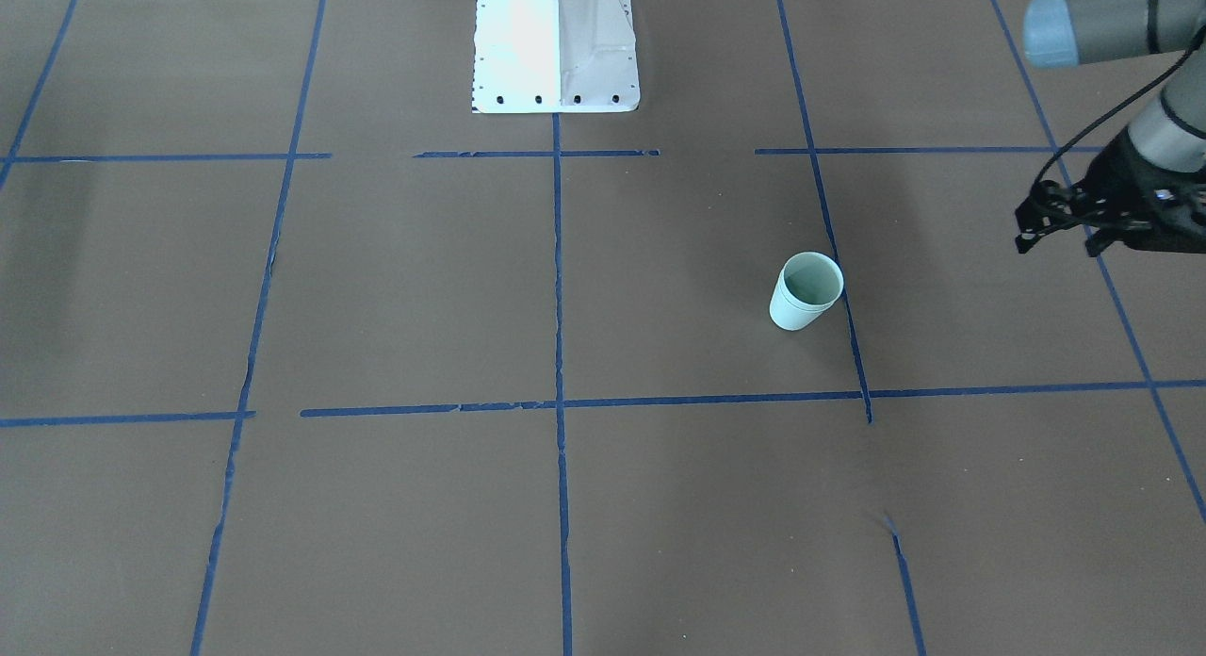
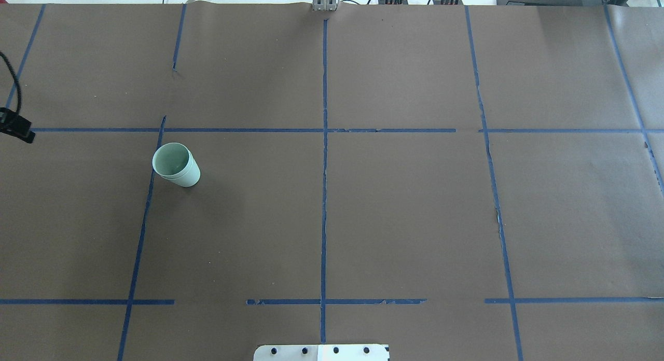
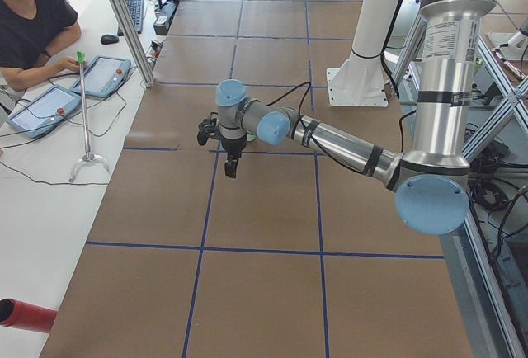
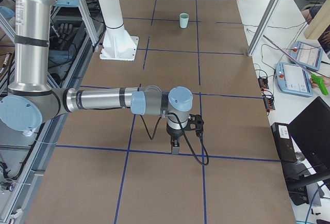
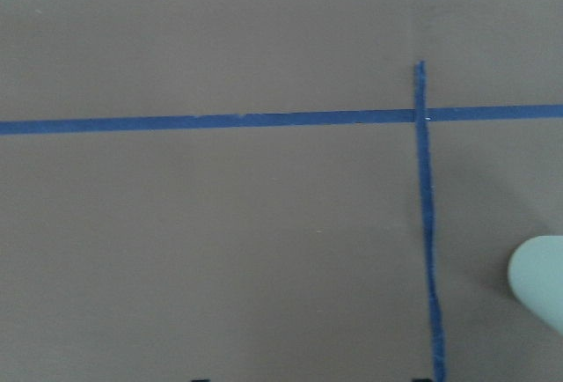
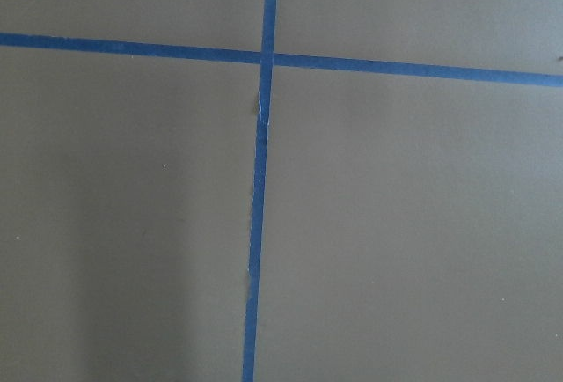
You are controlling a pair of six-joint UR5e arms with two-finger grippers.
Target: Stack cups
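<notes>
Left gripper [image 1: 1057, 246] hangs at the right edge of the front view, jaws apart, holding nothing; the right gripper [image 4: 175, 144] shows only from the side, grip unclear. Table [image 1: 377, 288] stretches wide on all sides. Cups [image 1: 806, 293] stand nested, upright, pale mint, darker inside, right of centre, just beside a tape line [image 1: 855, 354], well apart from that gripper.

cups [image 1: 803, 309]: 2 | robot arms [image 3: 346, 148]: 2 | tablets [image 3: 101, 76]: 2 | operator [image 3: 33, 20]: 1
</notes>
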